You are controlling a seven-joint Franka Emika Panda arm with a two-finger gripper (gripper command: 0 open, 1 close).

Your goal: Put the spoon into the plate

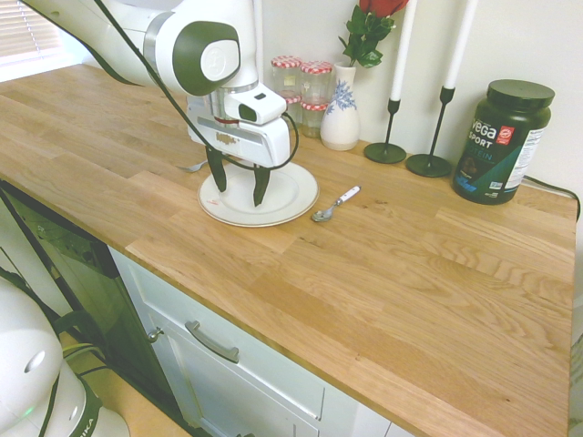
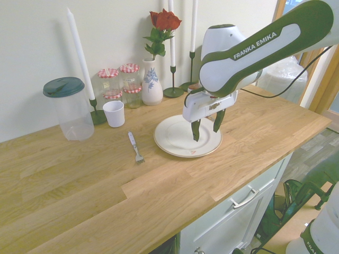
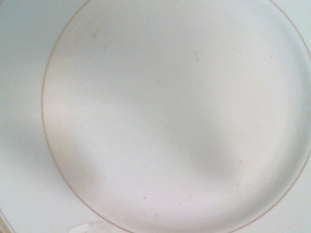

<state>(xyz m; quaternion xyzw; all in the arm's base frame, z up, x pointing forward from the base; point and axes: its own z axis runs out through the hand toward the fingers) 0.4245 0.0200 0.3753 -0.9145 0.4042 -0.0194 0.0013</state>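
Jaws spread wide and grasping nothing, fingertips pointing down over the plate — whether they touch it I cannot tell. The spoon lies on the wooden counter, just beside the plate and off to one side of the jaws, its white handle pointing away from them. On the plate's opposite side, also near the jaws, lies the fork

Likeliest trouble, as I judge it: the two pieces of cutlery both have pale handles, so a move to the wrong side of the jaws would fetch the fork. Going sideways at this low height could catch the plate's rim and push it into the spoon — better to lift first. The spoon is thin and lies flat, so closing too high would pinch air, and gripping the rounded bowl rather than the handle could let it slip or swivel before it reaches the plate
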